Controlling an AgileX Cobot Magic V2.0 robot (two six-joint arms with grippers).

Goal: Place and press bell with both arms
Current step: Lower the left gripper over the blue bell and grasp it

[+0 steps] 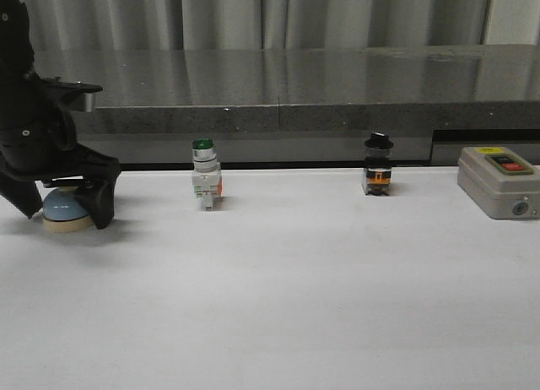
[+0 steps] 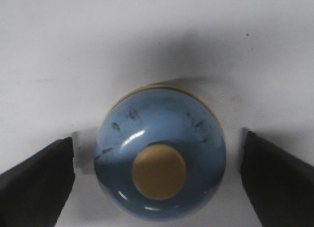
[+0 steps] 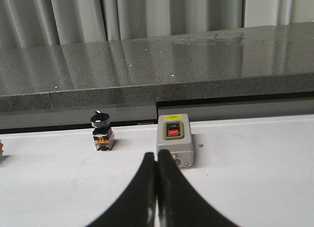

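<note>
The bell (image 1: 64, 207) stands on the white table (image 1: 278, 289) at the far left, a light-blue dome on a cream base. In the left wrist view the bell (image 2: 157, 124) shows from above, with its cream button (image 2: 158, 171) in the middle. My left gripper (image 1: 67, 213) straddles it, open, one black finger on each side, and the left gripper (image 2: 157, 156) shows a strip of bare table between each finger and the dome. My right gripper (image 3: 157, 157) is shut on nothing above the table, its fingers pressed together. The right arm is out of the front view.
A green-capped white bottle (image 1: 205, 172) and a black-capped bottle (image 1: 378, 164) stand along the back of the table. A grey on/off box (image 1: 498, 181) sits at the back right, just beyond the right gripper's tips. A dark stone ledge (image 1: 295, 86) runs behind everything.
</note>
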